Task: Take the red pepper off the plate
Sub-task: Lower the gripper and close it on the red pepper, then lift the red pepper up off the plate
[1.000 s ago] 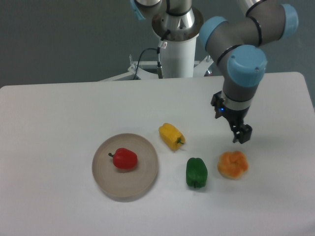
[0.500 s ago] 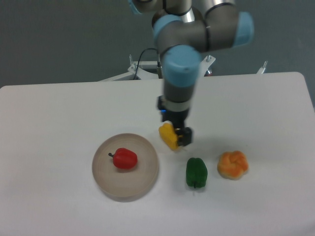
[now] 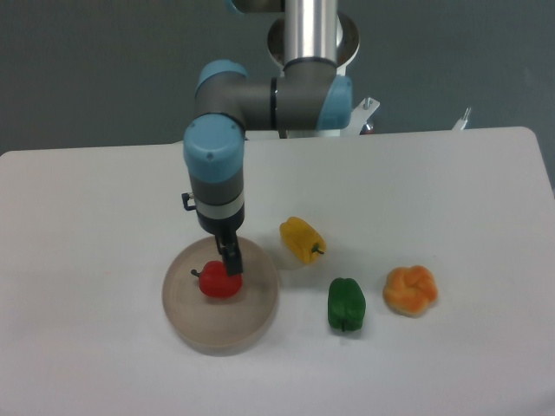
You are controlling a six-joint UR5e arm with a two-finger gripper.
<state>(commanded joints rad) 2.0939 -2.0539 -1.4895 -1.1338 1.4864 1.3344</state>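
The red pepper (image 3: 218,282) lies on the beige round plate (image 3: 222,322) at the front left of the table, its dark stem pointing left. My gripper (image 3: 228,260) hangs straight down over the plate, its fingertips at the pepper's upper right edge. The fingers overlap in this view, so I cannot tell how far apart they are or whether they touch the pepper.
A yellow pepper (image 3: 301,239) lies just right of the plate. A green pepper (image 3: 346,303) and an orange pepper-like fruit (image 3: 409,290) sit further right. The arm's base and cables stand at the table's back edge.
The arm swung left from above the orange fruit, past the yellow pepper, to the plate. The gripper now stands over the red pepper. No object has moved.
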